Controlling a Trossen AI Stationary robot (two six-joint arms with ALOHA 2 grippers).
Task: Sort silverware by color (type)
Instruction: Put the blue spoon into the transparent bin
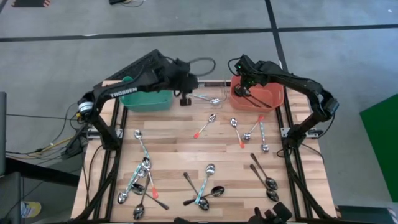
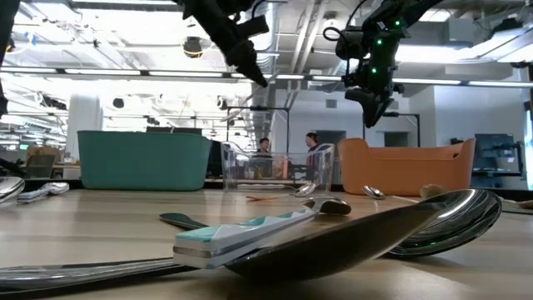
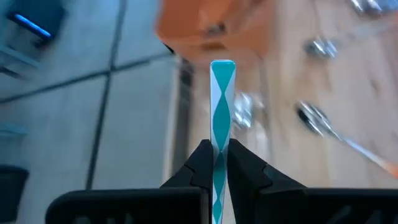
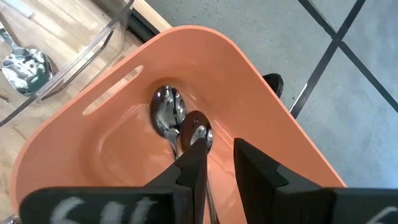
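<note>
1. High view: my left hand (image 1: 184, 98) hangs at about 11 o'clock from the middle of the bench (image 1: 180, 144), between the teal bin (image 1: 147, 99) and the clear bin (image 1: 210, 93). My right hand (image 1: 244, 87) is over the orange bin (image 1: 260, 94) at about 1 o'clock, where dark-handled spoons (image 1: 258, 99) lie inside. Loose spoons are scattered over the boards: an orange-handled spoon (image 1: 205, 125) near the centre, a crowded heap of spoons (image 1: 140, 183) at 7 o'clock, and black-handled spoons (image 1: 263, 177) at 5 o'clock.

2. Low view: both my hands sit well above the bench, the left one (image 2: 250, 62) above the clear bin (image 2: 275, 167), the right one (image 2: 371, 104) above the orange bin (image 2: 408, 167). A teal-handled spoon (image 2: 250, 233) lies right in front of the lens.

3. Left wrist view: my left hand (image 3: 216, 163) is pinched shut on a teal-and-white spoon handle (image 3: 221, 99), which sticks straight out past my fingertips. The bench and spoons beyond are blurred.

4. Right wrist view: my right hand (image 4: 219, 163) is open a narrow gap and grips nothing. It points into the orange bin (image 4: 249, 81), where two spoons (image 4: 177, 118) lie with bowls side by side on the floor of it.
</note>
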